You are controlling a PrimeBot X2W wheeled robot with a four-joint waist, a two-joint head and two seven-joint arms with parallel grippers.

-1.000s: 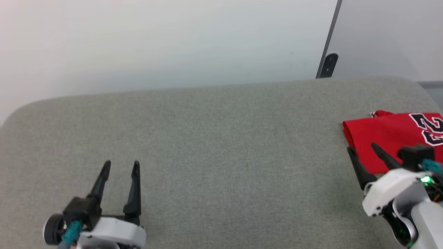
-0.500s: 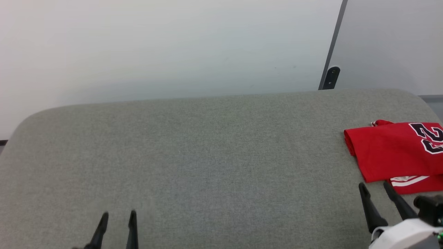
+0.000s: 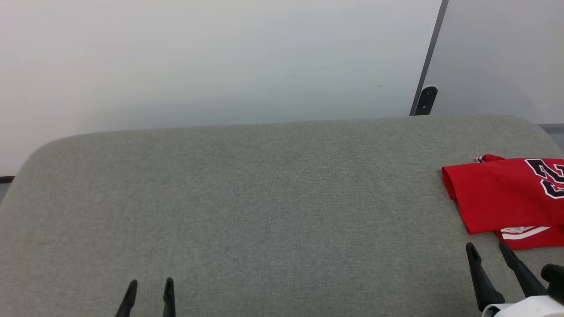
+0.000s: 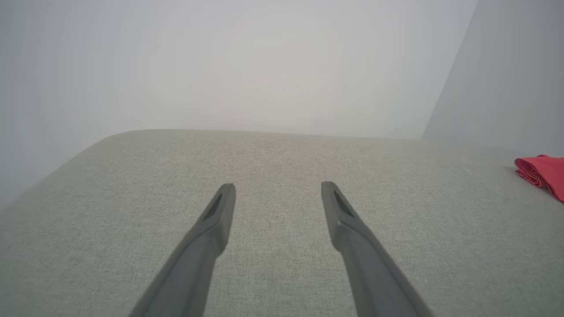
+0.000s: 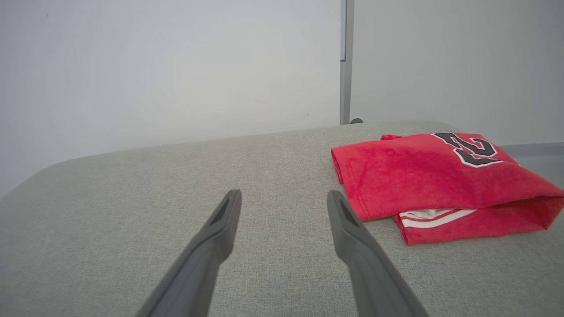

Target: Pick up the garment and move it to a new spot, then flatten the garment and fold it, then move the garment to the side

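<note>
Both spread wide and empty, the left hand (image 3: 150, 285) and right hand (image 3: 487, 248) point forward.

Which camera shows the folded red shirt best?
The right wrist view: the garment lies nearly whole, folded, its number and striped trim visible. The head view crops it at the right edge; the left wrist view catches a red corner.

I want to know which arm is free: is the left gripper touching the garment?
Apart. In the head view the left gripper sits at lower left, the garment at far right, bare grey cushion between them.
</note>
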